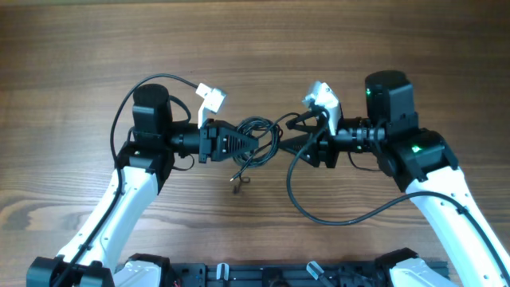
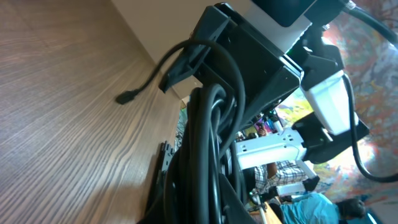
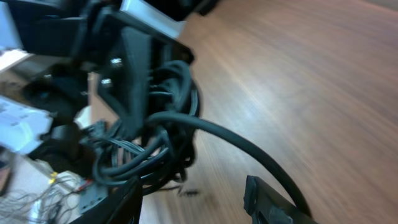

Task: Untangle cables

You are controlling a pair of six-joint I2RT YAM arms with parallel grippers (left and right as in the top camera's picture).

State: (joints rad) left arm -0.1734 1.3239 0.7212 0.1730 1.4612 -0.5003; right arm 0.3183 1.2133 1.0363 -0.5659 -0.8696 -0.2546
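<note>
A tangle of thin black cables (image 1: 256,137) hangs between my two grippers above the wooden table. My left gripper (image 1: 237,144) is shut on the left side of the bundle. In the left wrist view the cables (image 2: 208,143) fill the jaws (image 2: 205,208) and hide the fingers. My right gripper (image 1: 287,137) is open, with its fingers spread at the right end of the tangle. In the right wrist view the tangle (image 3: 146,146) lies against the left finger, and the jaws (image 3: 194,200) are wide apart. A loose cable end with a small connector (image 1: 238,182) hangs in the air below the bundle.
The table (image 1: 255,48) is bare wood. A thick black arm cable (image 1: 335,217) loops over the table in front of the right arm. A similar one (image 1: 127,100) arcs over the left arm. White camera mounts (image 1: 211,97) sit on both wrists.
</note>
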